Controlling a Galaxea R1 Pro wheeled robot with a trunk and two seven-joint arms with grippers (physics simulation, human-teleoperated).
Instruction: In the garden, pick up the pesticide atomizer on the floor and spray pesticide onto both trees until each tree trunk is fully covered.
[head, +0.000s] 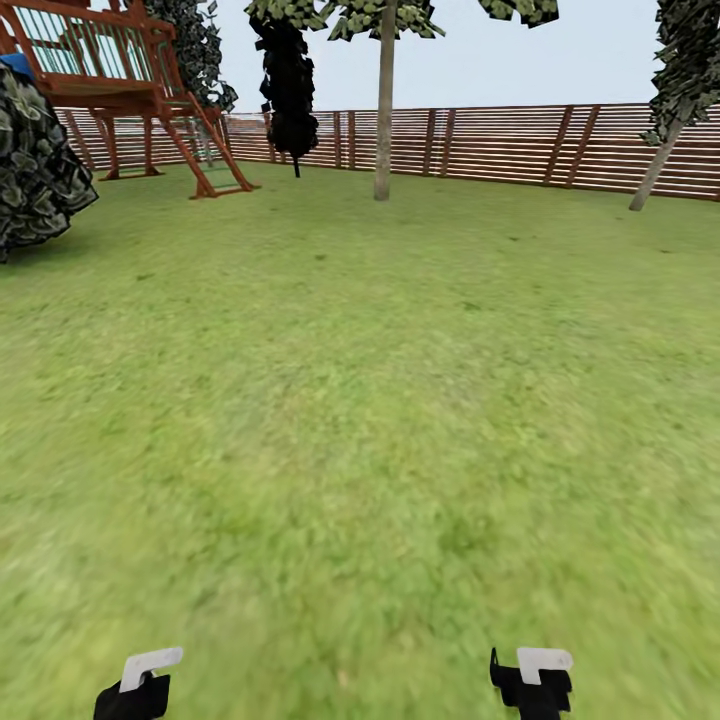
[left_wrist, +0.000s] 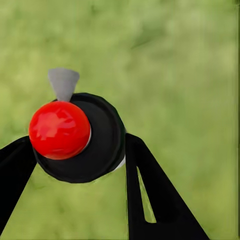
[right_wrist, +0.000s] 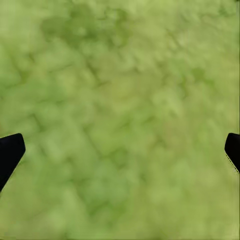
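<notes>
Lawn, fence: you face a tree trunk, well ahead and slightly left of centre, upright. Your left end effector is clamped on the atomizer, red cap toward the camera, and is the arm to aim. Your right end effector hangs spread apart, holding nothing.

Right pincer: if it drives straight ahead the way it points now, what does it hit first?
The lawn. The right pincer is open and empty, aimed at bare grass with nothing between; the distance is unclear.
</notes>
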